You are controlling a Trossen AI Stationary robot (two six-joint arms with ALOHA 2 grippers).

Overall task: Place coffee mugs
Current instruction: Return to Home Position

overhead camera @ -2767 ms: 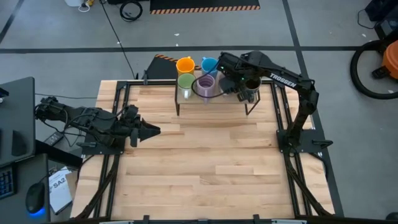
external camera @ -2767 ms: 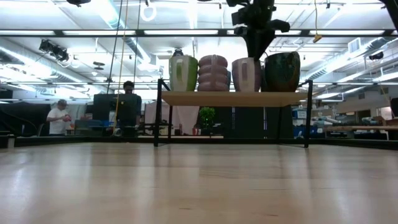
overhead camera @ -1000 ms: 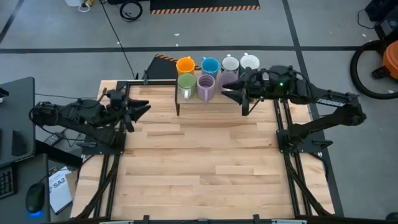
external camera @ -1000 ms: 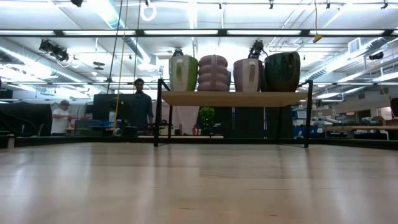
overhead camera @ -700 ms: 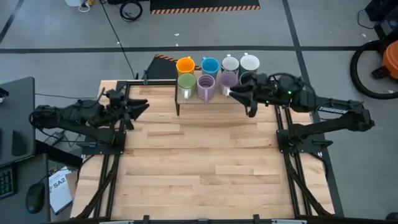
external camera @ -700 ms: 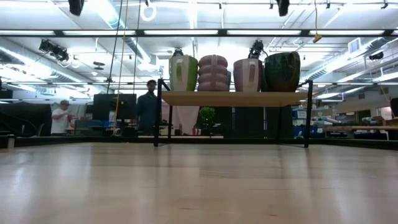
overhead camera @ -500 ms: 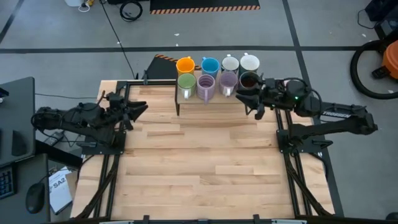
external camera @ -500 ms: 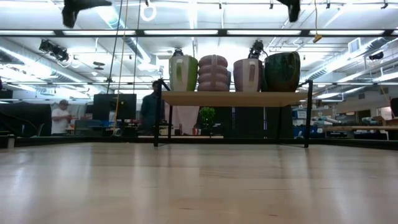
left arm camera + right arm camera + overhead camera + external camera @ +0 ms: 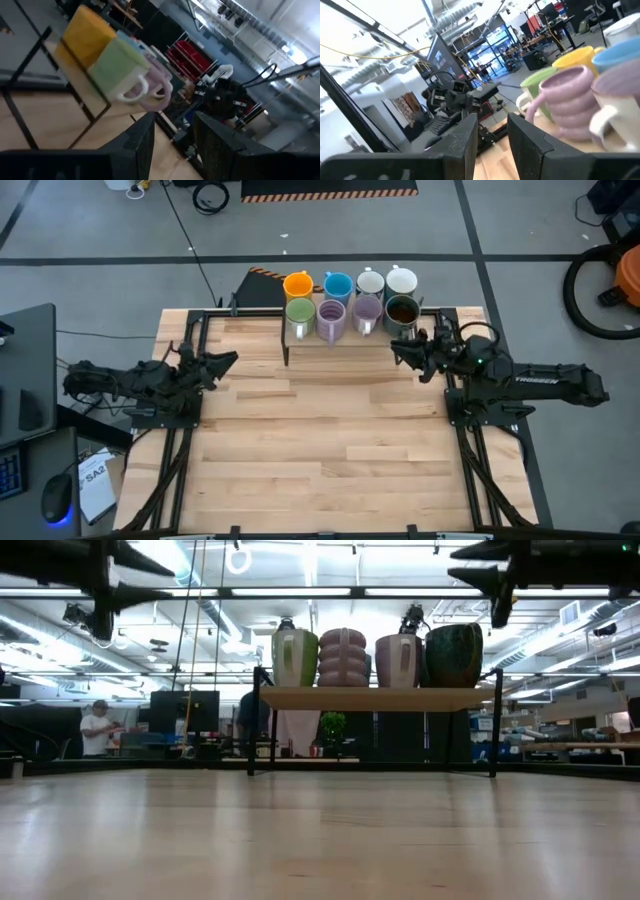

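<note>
Eight mugs stand together on a small raised shelf at the back edge of a wooden table, in two rows of four. From above, the back row reads orange mug, blue mug, then two white mugs. The front row reads green mug, two purple mugs, then a dark mug. All are upright and packed close, and no mug is left on the tabletop, so the placing looks finished. What seems to remain is only for the arms to settle at rest.

The left arm is held high and folded along the table's left edge. The left gripper points toward the shelf but is well apart from it. Its own camera shows the two dark fingers spread with a clear gap and nothing between them.

The right arm stretches along the right edge. The right gripper is just beside the shelf's right front corner, near the dark mug but not touching it. Its fingers are also parted and empty.

From table height, both grippers hang high, above the level of the mugs
</note>
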